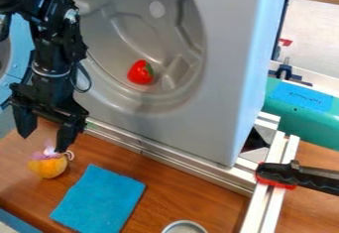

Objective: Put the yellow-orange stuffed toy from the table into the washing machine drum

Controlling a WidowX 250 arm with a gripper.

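Looks like a pre-grasp stage: tool (46, 129) open, fingers wide apart, nothing between them, hanging over the left end of the desk (192, 192) in front of the grey washer (218, 113). Nearest thing is the orange toy (47, 167), on the desk just below the tool, pink and white bits on top plus a small pale loop at its side. One fingertip comes down right by that top; can't tell if it touches. Toy isn't held. A grasp from here would call for centring the open fingers over the toy, since it sits off toward one finger, then lowering so they straddle the orange body, then closing. Pinching only the top bits or the loop would likely give a weak hold; coming straight down could land a finger on the toy and tip or roll it. Washer front and metal rail (165, 155) look close enough to limit sideways room. Rest: red strawberry (140, 72) inside the washer's round hollow, blue cloth (99, 200) flat near the toy, round tin (184, 227) at the near edge of view, clamp (298, 176) by the rails at right.
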